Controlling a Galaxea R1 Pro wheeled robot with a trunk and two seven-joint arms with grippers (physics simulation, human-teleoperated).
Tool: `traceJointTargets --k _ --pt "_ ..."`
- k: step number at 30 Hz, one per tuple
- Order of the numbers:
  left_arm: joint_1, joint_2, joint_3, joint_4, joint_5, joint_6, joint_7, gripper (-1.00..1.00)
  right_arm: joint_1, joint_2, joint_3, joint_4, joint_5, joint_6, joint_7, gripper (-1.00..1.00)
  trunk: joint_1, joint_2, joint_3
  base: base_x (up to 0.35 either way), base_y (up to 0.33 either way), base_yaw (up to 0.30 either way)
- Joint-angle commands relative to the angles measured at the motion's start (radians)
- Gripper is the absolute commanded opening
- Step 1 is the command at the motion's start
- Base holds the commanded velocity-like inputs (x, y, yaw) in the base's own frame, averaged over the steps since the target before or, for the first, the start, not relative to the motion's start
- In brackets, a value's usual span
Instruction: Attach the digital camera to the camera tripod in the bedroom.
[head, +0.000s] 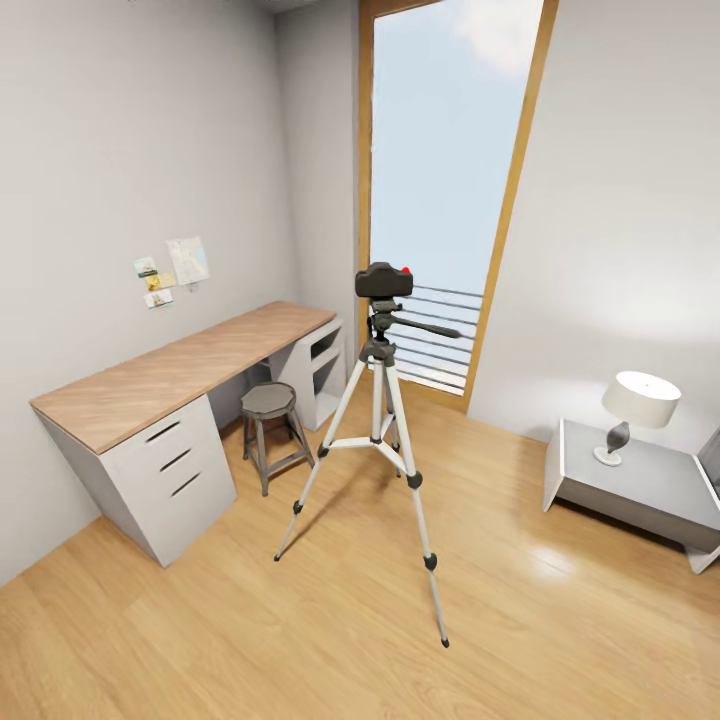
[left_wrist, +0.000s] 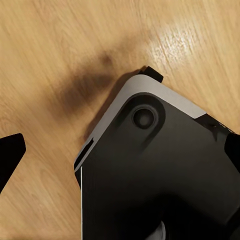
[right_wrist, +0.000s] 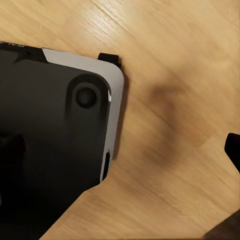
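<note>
Left pincer (left_wrist: 120, 165) shows just two dark fingertips at the sides of the left wrist view, spread far apart and grasping nothing, above the robot's black base (left_wrist: 160, 185) and the floor (left_wrist: 50, 50). Right pincer (right_wrist: 125, 160) likewise shows its tips well apart in its own wrist view, released, over the other rounded grey-edged corner of that base.

Around the room: a wood-topped white bench (head: 170, 375) with three drawers runs along the left wall, notes (head: 170, 268) pinned above it. A grey stool (head: 268, 402) stands at the bench's front edge, near the tripod's left leg but apart from it. At right, a low grey table (head: 640, 480) carries a white lamp (head: 638, 402).

On the floor's middle, before the tall wood-framed window (head: 445, 150), stands the camera tripod (head: 378, 440), silver-white legs splayed, black joints and feet, black pan handle pointing right. The digital camera (head: 383, 282) sits on its head, upright, black and boxy, red dot on top.

Open plank floor lies between the tripod's front leg and the robot, and wide to the right.
</note>
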Motion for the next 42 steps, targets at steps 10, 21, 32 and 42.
traceJointTargets --k 10,21,32,42 --pt "-0.001 0.003 -0.008 -0.001 0.007 0.001 0.003 1.00 0.032 0.013 0.002 0.002 0.003 -0.011 0.001 1.00 0.001 -0.002 -0.002 0.000 0.000 0.000" --pt "-0.001 0.003 -0.008 0.000 0.007 -0.044 0.003 1.00 0.039 0.022 0.001 0.003 0.002 -0.003 0.001 1.00 0.001 -0.002 -0.002 0.000 0.000 0.000" --pt "-0.001 0.001 -0.008 0.000 0.006 -0.063 0.003 1.00 0.039 0.030 0.001 0.002 0.002 0.001 0.001 1.00 0.001 -0.002 0.011 0.000 0.000 0.000" --pt "-0.001 0.000 -0.009 -0.002 0.004 -0.066 0.003 1.00 0.039 0.031 -0.001 0.002 -0.014 -0.001 0.000 1.00 0.001 -0.002 0.026 0.000 0.000 0.000"
